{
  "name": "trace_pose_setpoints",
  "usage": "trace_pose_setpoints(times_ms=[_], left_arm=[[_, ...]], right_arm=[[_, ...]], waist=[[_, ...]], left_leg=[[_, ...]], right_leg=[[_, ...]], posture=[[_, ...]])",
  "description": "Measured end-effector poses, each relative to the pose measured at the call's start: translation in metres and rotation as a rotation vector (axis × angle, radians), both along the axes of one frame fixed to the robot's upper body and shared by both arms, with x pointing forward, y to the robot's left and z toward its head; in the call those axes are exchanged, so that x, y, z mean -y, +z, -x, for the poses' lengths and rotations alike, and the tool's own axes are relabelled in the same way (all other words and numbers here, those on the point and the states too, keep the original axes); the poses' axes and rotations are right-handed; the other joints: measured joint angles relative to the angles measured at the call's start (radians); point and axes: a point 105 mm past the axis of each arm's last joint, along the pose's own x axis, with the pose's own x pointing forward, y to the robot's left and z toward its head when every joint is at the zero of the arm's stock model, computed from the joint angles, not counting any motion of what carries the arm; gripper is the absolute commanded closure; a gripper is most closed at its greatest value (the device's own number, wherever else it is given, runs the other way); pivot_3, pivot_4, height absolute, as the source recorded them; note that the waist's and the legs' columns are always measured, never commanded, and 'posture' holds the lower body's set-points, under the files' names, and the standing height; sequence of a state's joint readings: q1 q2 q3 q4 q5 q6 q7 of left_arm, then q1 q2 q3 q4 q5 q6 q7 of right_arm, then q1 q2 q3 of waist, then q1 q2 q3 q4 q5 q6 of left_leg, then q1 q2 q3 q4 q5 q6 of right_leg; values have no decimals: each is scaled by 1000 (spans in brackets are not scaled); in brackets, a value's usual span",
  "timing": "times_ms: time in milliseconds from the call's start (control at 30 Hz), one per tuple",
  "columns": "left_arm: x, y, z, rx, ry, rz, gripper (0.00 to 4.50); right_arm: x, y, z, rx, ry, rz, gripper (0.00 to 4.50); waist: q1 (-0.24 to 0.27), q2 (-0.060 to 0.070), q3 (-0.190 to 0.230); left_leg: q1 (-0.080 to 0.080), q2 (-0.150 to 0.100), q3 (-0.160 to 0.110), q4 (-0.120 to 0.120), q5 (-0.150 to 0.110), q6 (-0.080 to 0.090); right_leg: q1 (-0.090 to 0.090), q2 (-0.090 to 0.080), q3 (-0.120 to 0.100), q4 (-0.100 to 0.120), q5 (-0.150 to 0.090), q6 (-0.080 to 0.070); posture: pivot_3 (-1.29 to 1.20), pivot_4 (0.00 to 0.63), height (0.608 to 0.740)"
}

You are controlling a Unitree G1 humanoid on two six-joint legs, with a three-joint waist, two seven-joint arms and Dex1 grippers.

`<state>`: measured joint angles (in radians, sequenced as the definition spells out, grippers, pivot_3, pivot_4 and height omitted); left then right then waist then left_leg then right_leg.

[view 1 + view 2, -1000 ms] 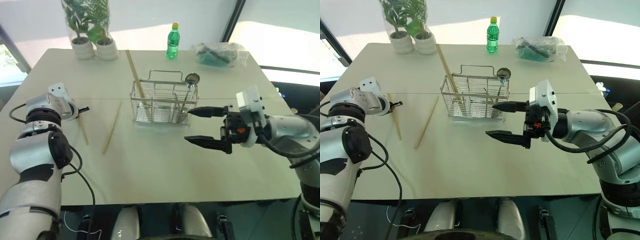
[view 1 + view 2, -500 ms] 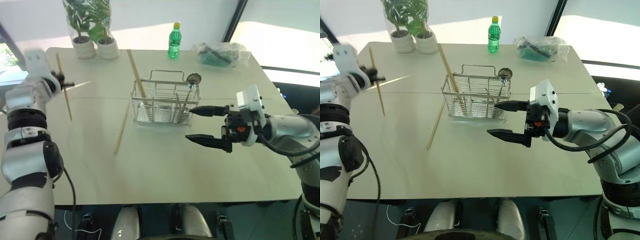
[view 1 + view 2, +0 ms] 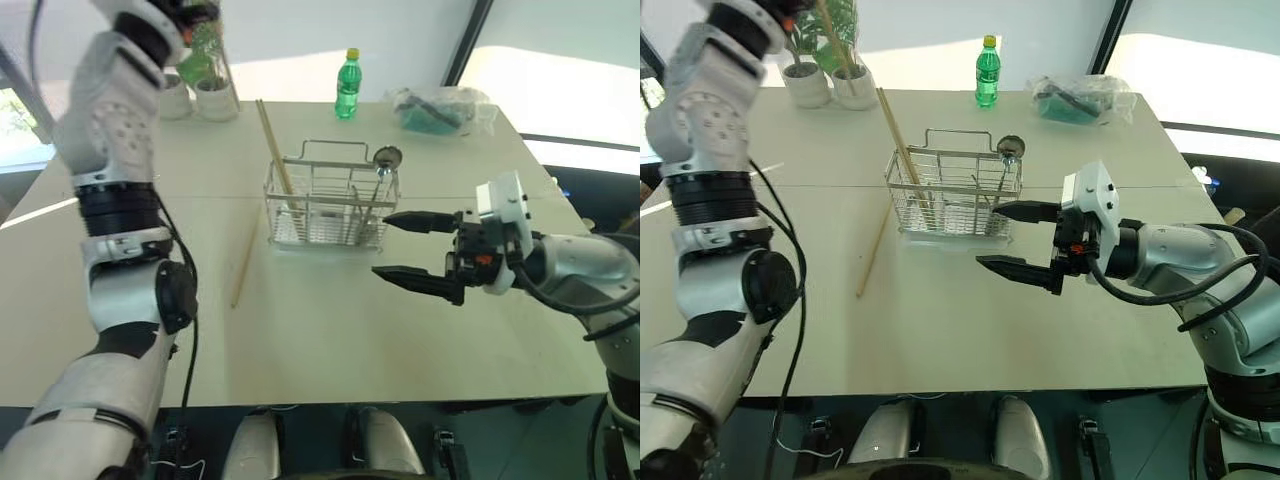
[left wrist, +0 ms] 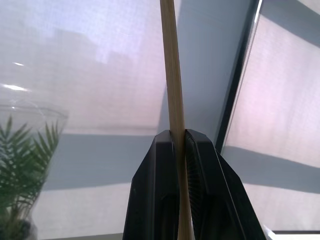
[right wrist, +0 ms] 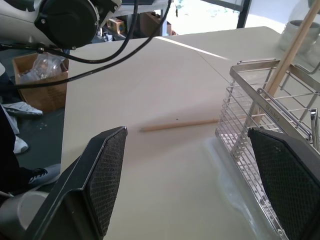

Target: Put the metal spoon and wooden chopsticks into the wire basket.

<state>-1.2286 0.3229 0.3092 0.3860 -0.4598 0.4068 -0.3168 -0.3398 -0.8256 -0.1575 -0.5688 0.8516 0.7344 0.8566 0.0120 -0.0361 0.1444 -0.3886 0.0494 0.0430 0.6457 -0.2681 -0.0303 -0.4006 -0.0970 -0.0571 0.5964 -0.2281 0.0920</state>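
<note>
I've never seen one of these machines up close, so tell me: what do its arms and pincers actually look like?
Each arm is built of rounded silver-grey shells joined by black rings, with black cables looping alongside. The left arm has a dimpled silver section near its top. The right gripper has two long, tapered black fingers with textured mesh-like pads, mounted behind a white block with a small orange-red spot. The left gripper has black fingers too.

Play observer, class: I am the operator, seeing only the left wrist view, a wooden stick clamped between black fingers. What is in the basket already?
Observer: The wire basket holds the metal spoon, bowl up at its right end, and two leaning chopsticks.
Operator: Any chopsticks on the table?
Observer: One loose chopstick lies flat on the table, left of the basket.
Operator: And the right gripper?
Observer: The right gripper hangs open and empty near the basket's right end.
</note>
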Motion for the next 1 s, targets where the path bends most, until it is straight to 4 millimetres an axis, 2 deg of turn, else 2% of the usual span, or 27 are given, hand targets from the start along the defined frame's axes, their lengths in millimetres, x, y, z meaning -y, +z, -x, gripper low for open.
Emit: trace_pose_setpoints(times_ms=[200, 300, 400, 633, 833, 1000], left_arm=[[30, -17, -5, -36, -76, -16, 4477], [41, -44, -7, -82, -97, -66, 4477], [44, -71, -9, -136, -96, -107, 4477], [51, -97, -2, -159, -99, -159, 4477], [56, -127, -2, -237, -109, -164, 4477], [56, -127, -1, -243, -109, -161, 2392]], right_arm=[[3, -2, 3, -9, -27, -1, 472], [5, -2, 2, -6, -53, -2, 472], [7, -3, 1, -10, -75, -6, 472], [9, -2, -1, -2, -102, -12, 472], [13, 3, -6, 23, -128, -24, 472], [15, 5, -10, 41, -148, -21, 472]], waist=[[2, 0, 0], [2, 0, 0], [1, 0, 0], [2, 1, 0], [3, 1, 0], [3, 1, 0]], left_leg=[[0, 0, 0, 0, -1, 2], [0, 0, 0, 0, -1, 2], [0, 0, 0, 1, -1, 2], [0, 0, -1, 1, -1, 2], [-1, 0, -1, 1, -1, 2], [-1, 0, -1, 1, -1, 3]], right_leg=[[0, 0, 0, 0, 0, 0], [0, 0, 0, -1, 0, 0], [0, 0, 0, -1, 0, 0], [0, 0, 0, -1, 0, -1], [1, 0, 0, -1, -2, -3], [1, 0, 0, -1, -2, -3]], posture=[[0, 150, 717], [0, 150, 717], [0, 150, 717], [0, 150, 717], [0, 150, 717], [0, 150, 717]])
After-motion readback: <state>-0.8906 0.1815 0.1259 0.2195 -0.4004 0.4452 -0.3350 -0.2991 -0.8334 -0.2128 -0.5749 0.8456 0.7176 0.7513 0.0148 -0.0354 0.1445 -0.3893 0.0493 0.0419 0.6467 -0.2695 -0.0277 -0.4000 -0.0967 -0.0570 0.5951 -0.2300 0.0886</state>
